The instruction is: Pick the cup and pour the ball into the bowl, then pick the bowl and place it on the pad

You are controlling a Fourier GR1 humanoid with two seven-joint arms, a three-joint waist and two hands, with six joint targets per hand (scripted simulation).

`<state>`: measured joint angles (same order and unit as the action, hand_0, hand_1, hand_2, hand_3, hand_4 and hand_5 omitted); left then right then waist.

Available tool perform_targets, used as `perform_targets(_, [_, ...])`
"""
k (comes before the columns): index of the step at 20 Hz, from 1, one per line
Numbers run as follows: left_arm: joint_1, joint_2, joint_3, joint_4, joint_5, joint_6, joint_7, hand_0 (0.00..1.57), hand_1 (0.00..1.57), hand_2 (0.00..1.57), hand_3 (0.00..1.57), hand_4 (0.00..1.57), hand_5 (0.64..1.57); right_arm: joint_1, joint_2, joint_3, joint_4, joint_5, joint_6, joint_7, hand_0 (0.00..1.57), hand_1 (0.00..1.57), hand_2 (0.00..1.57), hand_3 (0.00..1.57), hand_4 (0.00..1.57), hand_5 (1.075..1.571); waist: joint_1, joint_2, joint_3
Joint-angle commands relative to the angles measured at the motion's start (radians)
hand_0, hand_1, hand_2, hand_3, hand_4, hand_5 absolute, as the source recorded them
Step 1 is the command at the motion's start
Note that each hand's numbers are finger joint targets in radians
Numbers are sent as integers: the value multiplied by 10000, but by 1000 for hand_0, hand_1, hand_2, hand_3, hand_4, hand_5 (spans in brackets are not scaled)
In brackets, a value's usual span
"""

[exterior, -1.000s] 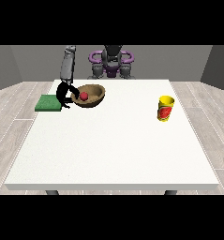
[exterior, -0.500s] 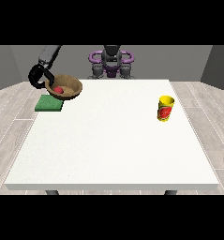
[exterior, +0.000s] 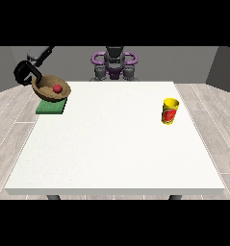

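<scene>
— Where's the wooden bowl (exterior: 51, 89) now?

— Upper left of the frame, held over the green pad (exterior: 51, 107) at the tabletop's (exterior: 116, 144) far left corner. The hand at the view's left (exterior: 26, 74) has its fingers curled round the bowl's rim. The red ball (exterior: 57, 88) sits inside. The yellow cup (exterior: 170, 111) stands upright at the right, well apart.

— What could spoil it?

— The bowl looks tipped, its mouth facing up and toward the frame's right. I'd judge more tilt could roll the ball out. Released off-centre, it might land half off the pad.

— Any long axis?

— None; it's round. The other hand isn't in sight.
</scene>
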<state>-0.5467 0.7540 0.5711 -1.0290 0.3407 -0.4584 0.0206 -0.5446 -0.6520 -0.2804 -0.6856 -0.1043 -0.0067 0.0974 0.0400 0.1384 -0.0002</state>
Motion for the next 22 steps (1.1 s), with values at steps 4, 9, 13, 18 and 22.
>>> perform_targets(4, [71, 343, 135, 554, 26, 70, -439, 0, 0, 0, 0, 1215, 1553, 92, 356, -175, 40, -53, -126, -308, 1571, 1571, 1571, 489, 1073, 1568, -193, 236, 4])
perform_targets(9, [16, 412, 313, 546, 171, -144, -1193, 0, 0, 0, 0, 1206, 1555, -242, 510, -743, 521, -613, 160, -1007, 1571, 1571, 1571, 450, 1052, 1569, 28, 1231, 5])
perform_targets(13, [-147, 830, 237, 1295, -35, -309, -1380, 0, 0, 0, 0, 1204, 1555, -492, 938, -395, 60, -498, -60, -548, 1571, 1571, 1571, 579, 1010, 1571, -393, 1115, -3])
perform_targets(18, [103, 433, 36, 297, 166, -103, -1196, 0, 0, 0, 0, 1192, 1561, -474, 117, -1433, 1208, -1115, -59, -442, 1571, 1571, 1571, 875, 710, 1571, 157, 1008, 11])
perform_targets(22, [3, 774, 76, 165, 656, -378, -292, 0, 0, 0, 0, 1192, 1563, -105, -211, -1431, 1567, -756, -520, -963, 1571, 1571, 1571, 1087, 0, 1550, 284, 826, 14])
